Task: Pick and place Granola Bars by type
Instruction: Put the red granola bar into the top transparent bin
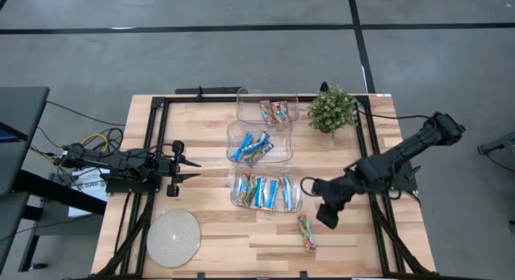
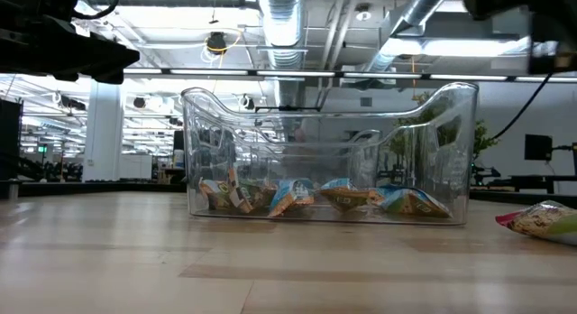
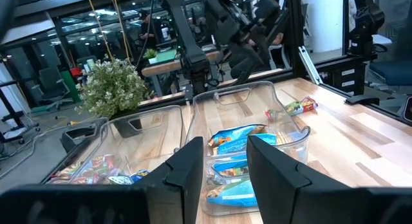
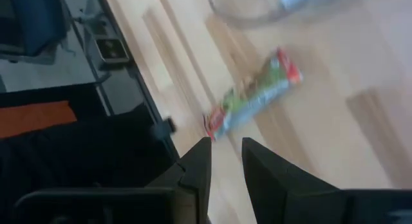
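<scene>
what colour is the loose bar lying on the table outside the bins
Red, green and orange wrapper; the loose bar shows best in the right wrist view.

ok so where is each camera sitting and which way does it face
high view: overhead, looking straight down on the table; both arms show, left hand, right hand.
low view: at tabletop height, facing level through the nearest clear bin; dark arm parts at the top corners.
left wrist view: on the left arm, facing the bins and plant; own fingers below.
right wrist view: on the right arm, looking down.
Shared: the loose red-green bar also shows from overhead.
</scene>
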You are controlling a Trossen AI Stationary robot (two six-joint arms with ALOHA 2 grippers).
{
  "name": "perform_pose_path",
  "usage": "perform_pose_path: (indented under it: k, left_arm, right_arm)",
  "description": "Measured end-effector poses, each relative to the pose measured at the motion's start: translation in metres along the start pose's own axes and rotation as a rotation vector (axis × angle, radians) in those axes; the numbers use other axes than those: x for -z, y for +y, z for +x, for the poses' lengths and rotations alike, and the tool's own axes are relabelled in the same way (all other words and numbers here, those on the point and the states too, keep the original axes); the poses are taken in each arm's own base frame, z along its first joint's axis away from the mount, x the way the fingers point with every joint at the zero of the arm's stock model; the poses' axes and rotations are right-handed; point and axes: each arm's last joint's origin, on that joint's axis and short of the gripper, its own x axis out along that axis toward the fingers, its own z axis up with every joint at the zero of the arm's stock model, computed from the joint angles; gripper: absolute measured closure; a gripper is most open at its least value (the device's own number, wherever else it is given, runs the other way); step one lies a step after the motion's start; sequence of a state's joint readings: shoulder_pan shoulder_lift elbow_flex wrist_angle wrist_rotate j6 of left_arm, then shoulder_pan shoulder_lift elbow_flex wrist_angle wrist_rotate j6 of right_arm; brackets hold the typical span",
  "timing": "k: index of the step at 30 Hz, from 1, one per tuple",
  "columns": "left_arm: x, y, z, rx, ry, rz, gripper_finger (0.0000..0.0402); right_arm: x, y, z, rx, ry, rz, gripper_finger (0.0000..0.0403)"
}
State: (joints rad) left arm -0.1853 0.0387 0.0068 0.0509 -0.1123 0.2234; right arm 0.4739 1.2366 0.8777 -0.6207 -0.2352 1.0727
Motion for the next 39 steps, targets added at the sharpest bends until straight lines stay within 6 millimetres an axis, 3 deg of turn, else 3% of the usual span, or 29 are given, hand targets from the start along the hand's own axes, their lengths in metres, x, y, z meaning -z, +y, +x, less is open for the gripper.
perform_pose_path:
  k: [9,20,29,39]
  left_arm:
    - [0.0,0.0,0.0,0.0,0.001,0.0,0.0287]
    - [0.0,0.0,0.0,-0.001,0.001,0.0,0.0287]
    - [0.0,0.0,0.0,-0.001,0.001,0.0,0.0287]
    - [0.0,0.0,0.0,-0.003,0.001,0.0,0.0287]
  right_arm:
    - [0.022,-0.008,0.019,0.088,0.084,0.135,0.0324]
    - [0.022,-0.012,0.024,0.178,0.009,0.112,0.0323]
    - [-0.002,-0.024,0.019,0.217,-0.069,-0.005,0.0323]
    - [-0.031,-0.051,0.052,0.299,0.074,0.183,0.0323]
